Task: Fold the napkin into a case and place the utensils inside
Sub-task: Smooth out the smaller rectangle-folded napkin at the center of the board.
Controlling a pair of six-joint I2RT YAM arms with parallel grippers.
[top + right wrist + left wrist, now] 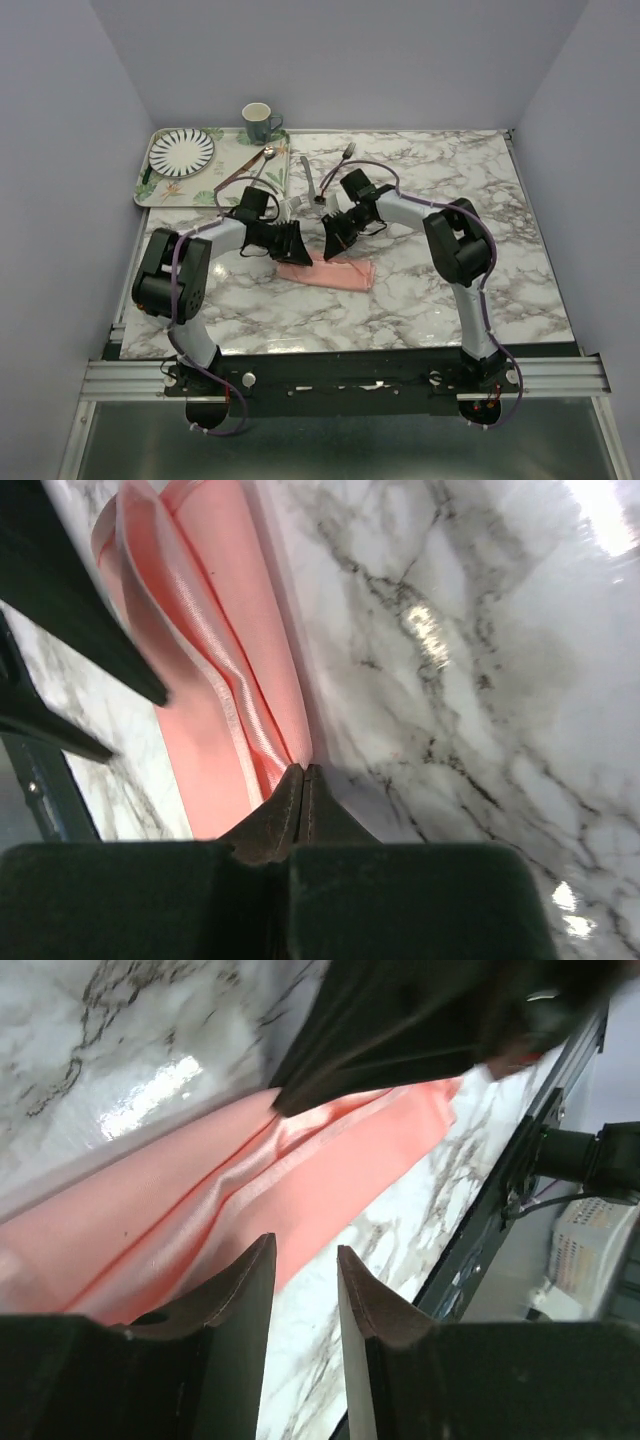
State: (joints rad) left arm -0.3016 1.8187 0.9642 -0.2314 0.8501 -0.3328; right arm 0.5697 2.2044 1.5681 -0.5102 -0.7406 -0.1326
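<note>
Nearest, at mid-counter (pixel 520 260): the napkin (pixel 335 273), salmon-pink, folded into a narrow layered strip lying flat. The left gripper (pixel 305 1248) is over its left end, jaws spread a little with nothing between them, and the right gripper (pixel 303 775) is at its far edge, jaws pressed together, though any cloth caught there cannot be told. Beyond: the knife (pixel 311 182) and the fork (pixel 347 153), bare on the marble and apart from the napkin; far left, a tray (pixel 145 178) holding a striped plate (pixel 182 150) and a spoon (pixel 262 158), with a green mug (pixel 258 122) at its far right corner.
</note>
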